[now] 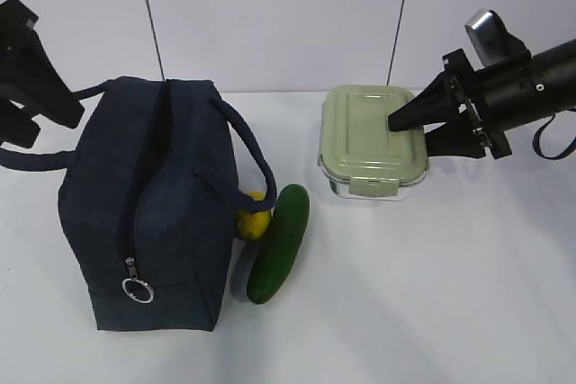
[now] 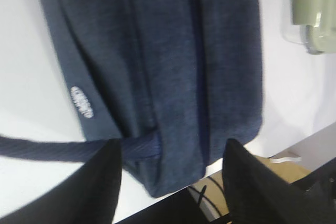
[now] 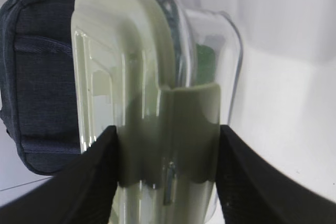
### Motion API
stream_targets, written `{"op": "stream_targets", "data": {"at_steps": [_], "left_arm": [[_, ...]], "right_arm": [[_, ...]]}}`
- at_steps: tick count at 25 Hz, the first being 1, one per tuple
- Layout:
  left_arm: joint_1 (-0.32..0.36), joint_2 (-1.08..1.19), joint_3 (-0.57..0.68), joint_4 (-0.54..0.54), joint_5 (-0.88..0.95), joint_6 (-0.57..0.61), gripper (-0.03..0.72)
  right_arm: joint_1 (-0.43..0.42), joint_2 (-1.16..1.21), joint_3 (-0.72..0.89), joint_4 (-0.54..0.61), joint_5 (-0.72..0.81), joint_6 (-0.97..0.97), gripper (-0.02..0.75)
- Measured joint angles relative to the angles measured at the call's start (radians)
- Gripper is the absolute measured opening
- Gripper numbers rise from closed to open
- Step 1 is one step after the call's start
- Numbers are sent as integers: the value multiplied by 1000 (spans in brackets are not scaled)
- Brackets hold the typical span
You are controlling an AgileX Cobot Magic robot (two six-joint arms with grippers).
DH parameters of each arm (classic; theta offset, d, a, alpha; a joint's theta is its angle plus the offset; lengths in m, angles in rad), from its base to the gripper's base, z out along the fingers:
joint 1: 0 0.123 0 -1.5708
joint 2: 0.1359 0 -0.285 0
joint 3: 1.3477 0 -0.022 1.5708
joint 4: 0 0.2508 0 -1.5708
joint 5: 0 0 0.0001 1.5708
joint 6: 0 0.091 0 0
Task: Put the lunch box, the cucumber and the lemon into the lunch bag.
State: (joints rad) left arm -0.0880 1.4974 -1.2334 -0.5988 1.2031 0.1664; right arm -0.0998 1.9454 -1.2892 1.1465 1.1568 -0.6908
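While the white table lies open across its front and right, the dark navy lunch bag stands at the left with its top zipper open and the metal ring pull hanging at the near end. Boxy, soft woven fabric, it has two loop handles, one arching over toward the produce. The lunch box, a clear rounded-corner container under a pale green clip-tab lid, sits well apart at the right rear. The smooth dark green cucumber lies just beside the bag's right wall, with the small yellow lemon wedged between bag and cucumber. The right gripper straddles the box's right end clip, its black fingers set against either side. The left gripper hangs partly open over the bag's far end, empty.
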Motion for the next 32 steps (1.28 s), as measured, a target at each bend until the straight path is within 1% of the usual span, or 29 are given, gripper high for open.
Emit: {"op": "stream_targets", "data": {"at_steps": [4, 6, 12, 18, 24, 30, 32], "left_arm": [[0, 0, -9, 71, 12, -49, 438], [0, 0, -11, 83, 17, -58, 438], [0, 0, -11, 83, 17, -73, 438], [0, 11, -11, 83, -22, -78, 438], [0, 29, -11, 131, 12, -79, 438], [0, 42, -11, 127, 18, -79, 438], [0, 50, -11, 105, 18, -76, 438]], "right_arm": [[0, 0, 0, 0, 2, 0, 386], [0, 0, 0, 0, 2, 0, 386], [0, 0, 0, 0, 3, 0, 386], [0, 0, 0, 0, 3, 0, 386], [0, 0, 0, -3, 3, 0, 386], [0, 0, 0, -3, 3, 0, 386], [0, 0, 0, -3, 3, 0, 386]]}}
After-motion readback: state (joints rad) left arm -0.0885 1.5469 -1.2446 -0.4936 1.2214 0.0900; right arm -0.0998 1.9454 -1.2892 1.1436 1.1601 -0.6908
